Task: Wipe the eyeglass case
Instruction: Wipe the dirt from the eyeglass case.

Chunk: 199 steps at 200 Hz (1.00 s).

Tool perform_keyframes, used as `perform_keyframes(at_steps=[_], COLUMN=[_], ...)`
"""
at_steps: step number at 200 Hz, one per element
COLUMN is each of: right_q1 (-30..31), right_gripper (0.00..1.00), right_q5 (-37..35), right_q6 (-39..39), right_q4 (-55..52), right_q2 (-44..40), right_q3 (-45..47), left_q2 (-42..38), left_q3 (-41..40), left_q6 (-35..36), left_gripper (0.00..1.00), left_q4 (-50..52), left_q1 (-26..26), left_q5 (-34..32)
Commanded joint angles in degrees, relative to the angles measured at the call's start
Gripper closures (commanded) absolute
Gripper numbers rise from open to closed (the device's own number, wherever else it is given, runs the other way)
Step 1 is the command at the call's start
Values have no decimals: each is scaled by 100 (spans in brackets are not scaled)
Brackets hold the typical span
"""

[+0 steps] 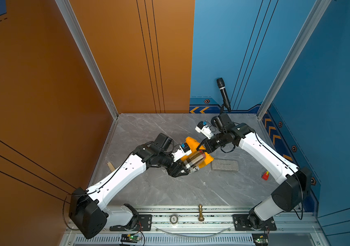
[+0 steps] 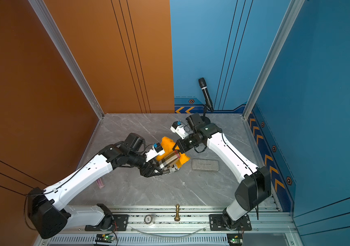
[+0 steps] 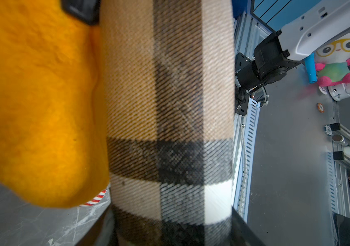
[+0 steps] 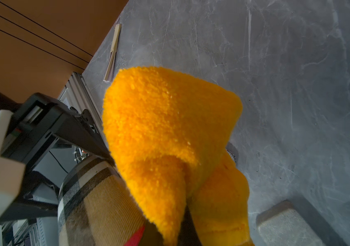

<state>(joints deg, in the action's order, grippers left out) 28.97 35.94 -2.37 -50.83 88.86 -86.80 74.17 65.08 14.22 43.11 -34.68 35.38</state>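
Grey marble tabletop (image 1: 159,191), mid-frame, and the wipe looks to be in progress: the left gripper (image 1: 183,169) is clamped on the plaid eyeglass case (image 1: 194,160), apparently raised off the surface. The right gripper (image 1: 204,149), closed on the orange cloth (image 1: 192,143), presses it against the case's far end. The long axis runs diagonally from lower left to upper right of the frame, free end toward the right gripper, and I'd judge much of its length remains to be rubbed.

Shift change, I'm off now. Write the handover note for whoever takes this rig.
Left end effector: shut on the case, held near the middle of the table.
Right end effector: shut on the cloth, which lies against the case.
Done: both things grasped, cloth brought onto the case.
Left: wipe the case. How much is already wiped cannot be told.
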Motion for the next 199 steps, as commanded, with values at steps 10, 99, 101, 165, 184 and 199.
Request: perform_keyframes(at_steps=[10, 99, 101, 165, 184, 199], right_q1=[-245, -770, -739, -303, -620, -1046], right_gripper=[100, 100, 100, 100, 100, 100], right_q5=[563, 1546, 1534, 1641, 1728, 1788], right_q6=[193, 2443, 2476, 3618, 3721, 3798], right_q4=[-2, 2424, 2463, 4250, 4345, 4389], right_q2=[-913, -1424, -1404, -946, -960, -1097], right_q3=[316, 2010, 2012, 1684, 1543, 1506], left_q2=[43, -818, -806, -207, -99, -18], left_q3=[77, -112, -110, -145, -188, -181], left_q6=[-194, -1319, -1341, -1373, -1172, -968], left_gripper=[65, 65, 64, 65, 65, 65], left_q4=[-155, -1846, -1871, -1937, -1683, -1348], left_q1=[328, 559, 558, 249, 186, 176], left_q5=[-192, -297, -293, -600, -623, -766])
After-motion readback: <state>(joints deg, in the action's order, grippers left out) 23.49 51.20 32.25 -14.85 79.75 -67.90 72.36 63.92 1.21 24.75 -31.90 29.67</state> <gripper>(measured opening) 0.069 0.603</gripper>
